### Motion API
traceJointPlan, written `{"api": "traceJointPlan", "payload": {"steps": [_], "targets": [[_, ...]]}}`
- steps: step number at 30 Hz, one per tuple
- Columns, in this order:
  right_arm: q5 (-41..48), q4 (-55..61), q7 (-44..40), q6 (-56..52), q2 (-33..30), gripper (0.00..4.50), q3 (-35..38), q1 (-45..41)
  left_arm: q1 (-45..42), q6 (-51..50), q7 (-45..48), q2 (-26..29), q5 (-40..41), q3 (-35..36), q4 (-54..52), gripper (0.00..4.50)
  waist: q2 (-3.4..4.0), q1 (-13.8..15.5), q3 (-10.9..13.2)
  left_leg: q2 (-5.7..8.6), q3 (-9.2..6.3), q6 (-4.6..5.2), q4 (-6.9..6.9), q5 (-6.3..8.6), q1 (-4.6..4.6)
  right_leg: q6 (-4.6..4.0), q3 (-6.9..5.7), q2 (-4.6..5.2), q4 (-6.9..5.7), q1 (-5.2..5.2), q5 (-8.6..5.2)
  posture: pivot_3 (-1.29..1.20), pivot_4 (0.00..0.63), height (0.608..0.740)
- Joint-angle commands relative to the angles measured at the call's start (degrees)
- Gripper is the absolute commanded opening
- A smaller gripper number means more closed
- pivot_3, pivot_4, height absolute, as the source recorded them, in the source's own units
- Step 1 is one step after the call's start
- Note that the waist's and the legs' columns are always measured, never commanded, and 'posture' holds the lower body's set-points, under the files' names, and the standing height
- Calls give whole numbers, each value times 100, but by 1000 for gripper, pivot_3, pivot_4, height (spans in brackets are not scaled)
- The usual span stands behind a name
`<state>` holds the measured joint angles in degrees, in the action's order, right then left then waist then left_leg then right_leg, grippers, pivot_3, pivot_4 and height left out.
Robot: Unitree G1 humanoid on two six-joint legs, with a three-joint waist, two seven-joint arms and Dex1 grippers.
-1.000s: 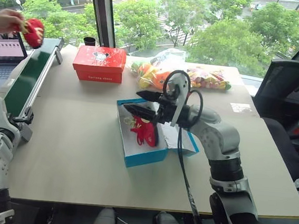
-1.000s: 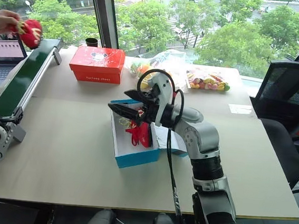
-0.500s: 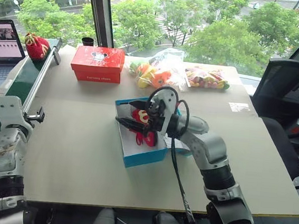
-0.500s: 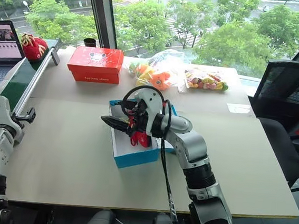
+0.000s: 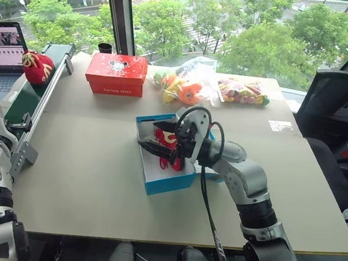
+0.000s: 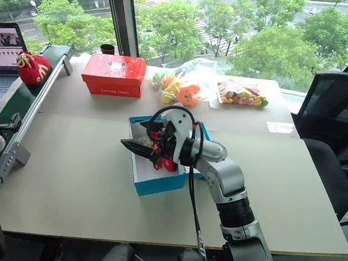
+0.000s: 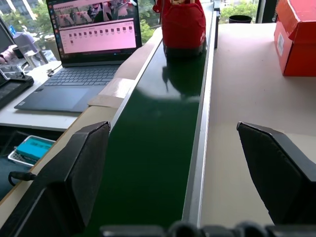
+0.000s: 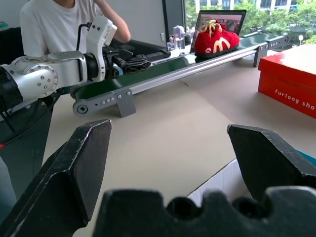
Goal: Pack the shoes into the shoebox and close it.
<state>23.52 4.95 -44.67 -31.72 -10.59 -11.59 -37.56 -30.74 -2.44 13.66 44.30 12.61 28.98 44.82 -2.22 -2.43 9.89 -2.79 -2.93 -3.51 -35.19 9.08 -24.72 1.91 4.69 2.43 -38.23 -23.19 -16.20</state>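
The blue shoebox (image 5: 170, 181) stands open at the table's middle, its lid (image 5: 220, 171) folded out to the right. One red shoe (image 5: 170, 155) lies inside it. My right gripper (image 5: 149, 136) hovers open just over the box, pointing left, with nothing between its fingers (image 8: 84, 163). The other red shoe (image 6: 32, 67) sits at the far end of the green conveyor belt (image 5: 26, 95); the left wrist view shows this shoe (image 7: 182, 22) straight ahead. My left gripper (image 7: 173, 163) is open at the belt's near end, well short of that shoe.
A red-orange box (image 5: 116, 74), a black cup (image 5: 104, 48) and clear bags of colourful items (image 5: 187, 85) line the table's far side. A laptop (image 5: 2, 49) sits left of the conveyor. A person in a white shirt (image 8: 54, 24) sits beyond it. A black chair (image 5: 336, 109) stands at right.
A person's hand held the red shoe over the conveyor, set it on the belt and withdrew. My left arm swung up and out to the belt's near end. The right gripper stayed over the box.
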Motion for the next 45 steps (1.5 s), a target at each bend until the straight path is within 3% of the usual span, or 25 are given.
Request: {"api": "traceJointPlan", "payload": {"steps": [1,12,32,38,40,44,45], "targets": [[0,207,49,90,-29,4471,66,-33,-339,313,98,329,56,108,515,4372,0,-5,0,0,0,0,0,0,0,0,0,0,0,0,0,0,150,734],[16,257,32,-66,-134,4471,-4,-105,-763,811,154,462,-104,-155,1726,4372,0,-3,0,0,0,0,0,0,0,0,-2,0,-4,-1,0,0,150,734],[-76,148,7,-122,-237,4471,-72,-322,-892,701,74,254,25,-183,2086,4372,-1,36,-1,0,-4,0,-4,-1,2,1,-13,0,-24,-4,-1,0,150,734],[37,85,73,-217,-140,4500,57,-432,-956,609,16,146,46,-221,1990,2510,-1,95,-1,0,-7,-1,-7,-1,6,0,-22,2,-30,-1,-1,0,150,734],[40,55,112,-233,-130,4500,103,-489,-1089,603,84,58,34,-310,1784,2078,-1,144,-1,-1,-8,-4,-7,-3,8,0,-26,2,-34,-1,-1,0,150,734],[326,28,247,-454,-24,4500,373,-571,-1324,585,373,-185,161,-429,1068,1745,-1,231,-1,-1,-22,-10,-8,-12,4,0,-46,3,-33,4,-1,0,150,734],[745,-12,449,-821,145,4500,720,-676,-1420,432,572,-338,276,-509,704,1745,-3,263,0,-1,-23,-11,-8,-13,2,0,-48,4,-33,6,-1,0,150,734]]}}
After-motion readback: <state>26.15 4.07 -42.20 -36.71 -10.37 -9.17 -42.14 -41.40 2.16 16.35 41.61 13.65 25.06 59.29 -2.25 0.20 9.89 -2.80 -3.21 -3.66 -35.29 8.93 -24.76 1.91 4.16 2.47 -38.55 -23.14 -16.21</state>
